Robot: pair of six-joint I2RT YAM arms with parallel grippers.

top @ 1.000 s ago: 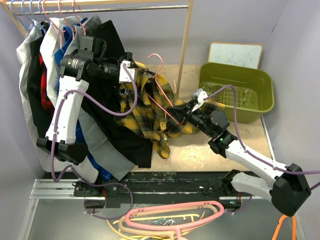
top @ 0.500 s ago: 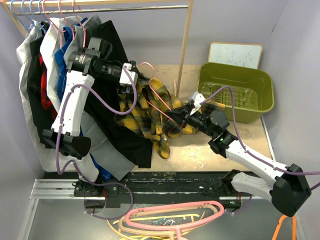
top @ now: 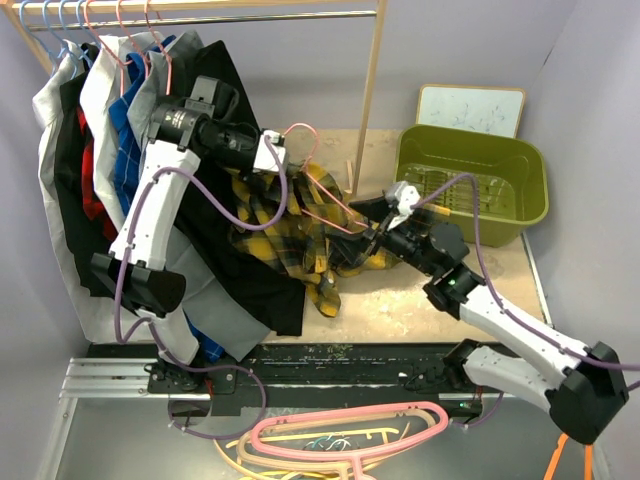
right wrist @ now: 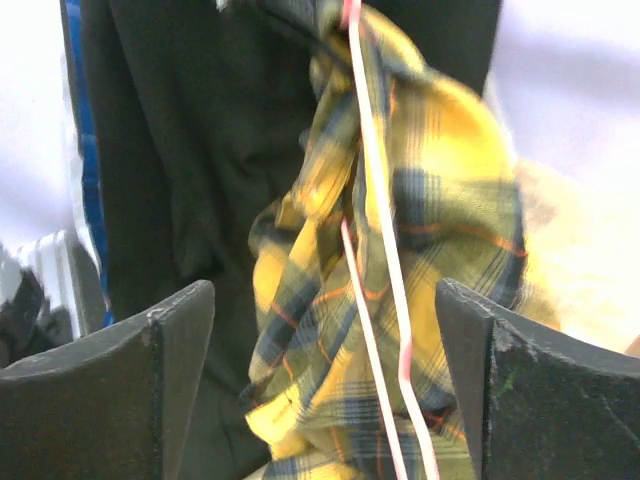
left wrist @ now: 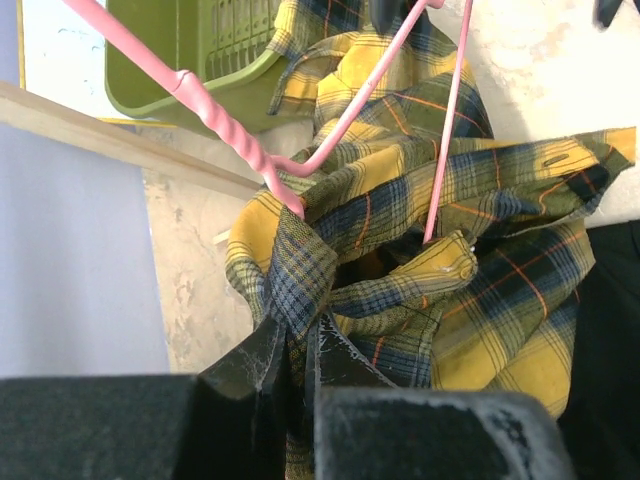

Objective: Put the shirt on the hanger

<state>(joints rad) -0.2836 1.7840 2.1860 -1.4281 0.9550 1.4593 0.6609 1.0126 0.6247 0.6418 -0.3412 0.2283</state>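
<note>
**Status.** The left fingers (left wrist: 250, 365) are pinching a fold of the shirt (top: 285, 225) just under the twisted neck of the hanger (left wrist: 232, 128). They are holding the bundle up in front of the black garment (top: 235, 270). The right fingers (right wrist: 165, 375) are standing spread wide and gripping nothing, with the hanger wire and a bunch of plaid lying in the gap between them. The shirt is hanging crumpled around the wire between the two arms, its lower end trailing toward the tabletop (top: 400, 300). It is not sitting squarely on the hanger's shoulders.

**Risks.**
1. The left grip is bearing on cloth only, as far as can be seen (whether the wire is also caught is hidden by the fold). If it is cloth alone, the hanger is at risk of sliding free of the tangle.
2. If the right fingers close where they are, they are likely to trap wire and fabric together, so any pull would be dragging the shirt off rather than spreading it.
3. The thin wire is prone to bending under a sideways tug.
4. The bundle is hanging close against the black garment, which is inviting a snag.
</note>
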